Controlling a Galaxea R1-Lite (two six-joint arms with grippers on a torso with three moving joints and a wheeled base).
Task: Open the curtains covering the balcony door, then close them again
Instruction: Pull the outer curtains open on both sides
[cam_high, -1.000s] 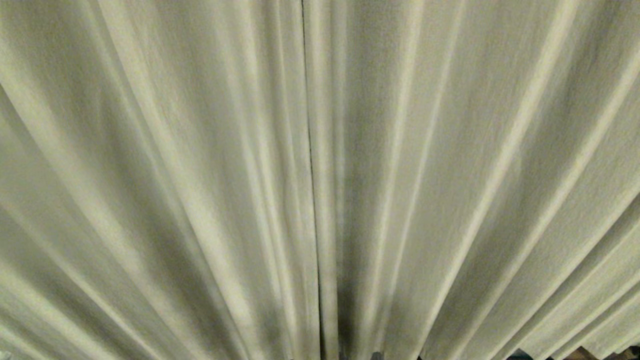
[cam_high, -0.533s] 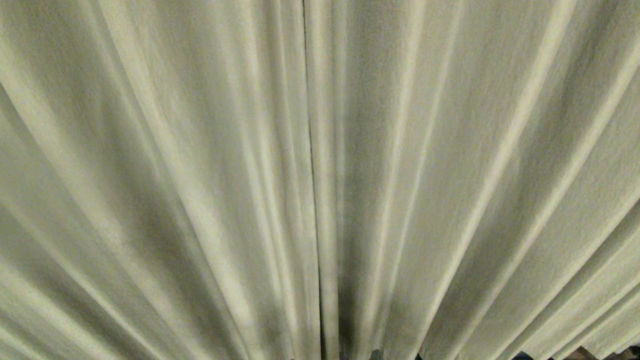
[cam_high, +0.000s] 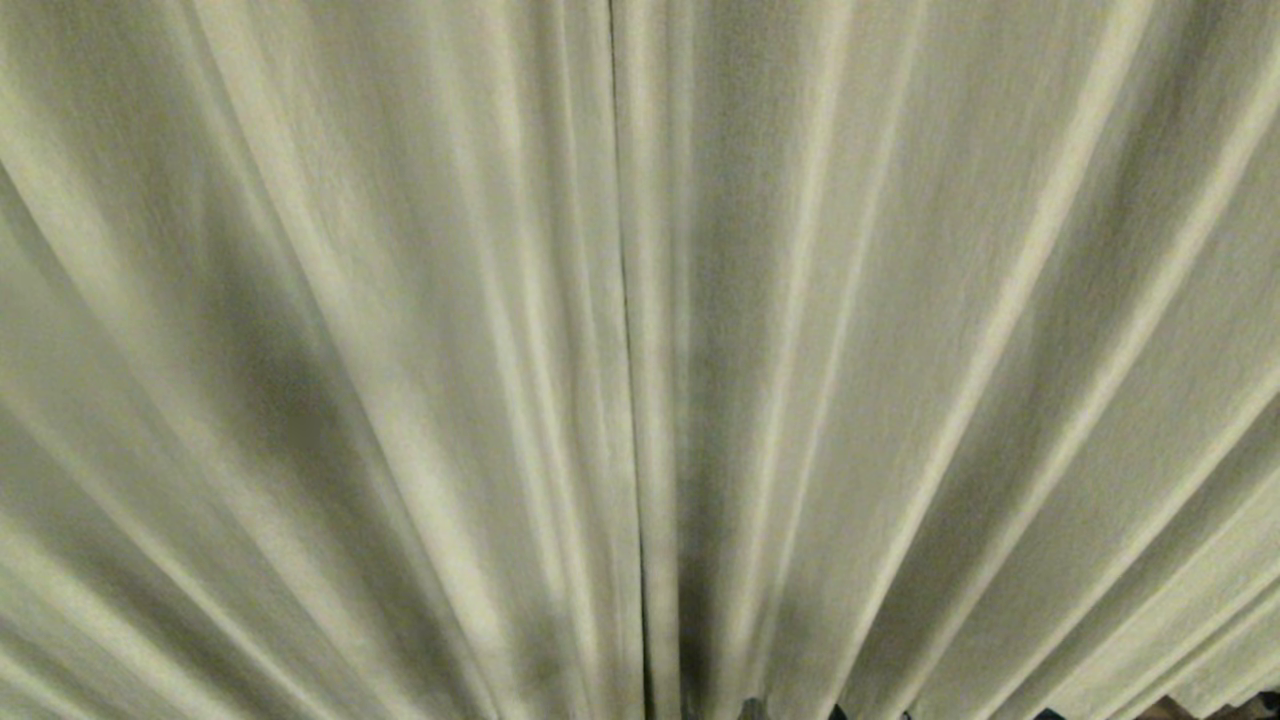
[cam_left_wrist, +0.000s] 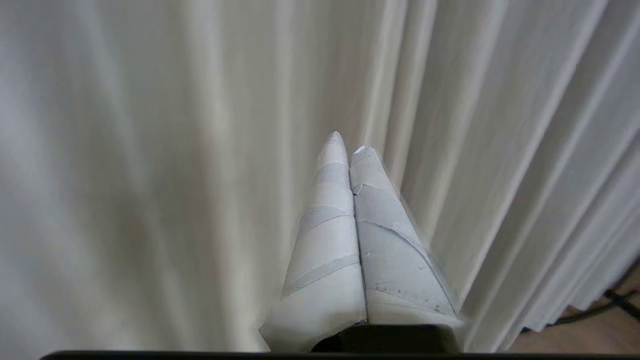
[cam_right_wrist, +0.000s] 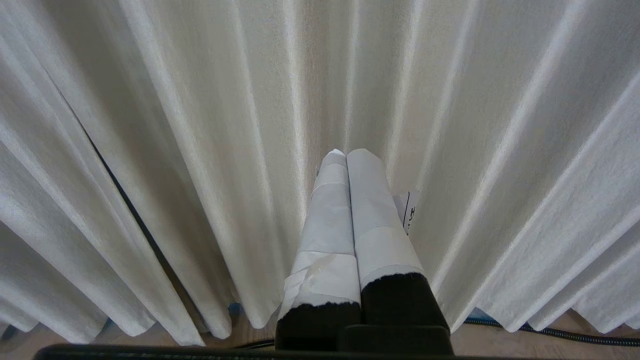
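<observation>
A small white tag (cam_right_wrist: 410, 210) pokes out beside the right gripper (cam_right_wrist: 346, 152), against the curtains (cam_right_wrist: 200, 125), and it carries a few dark printed marks. They are too small and cut off to read. Nowhere else, on cloth or on the fingers' tape, do I see any lettering, brand or number.
</observation>
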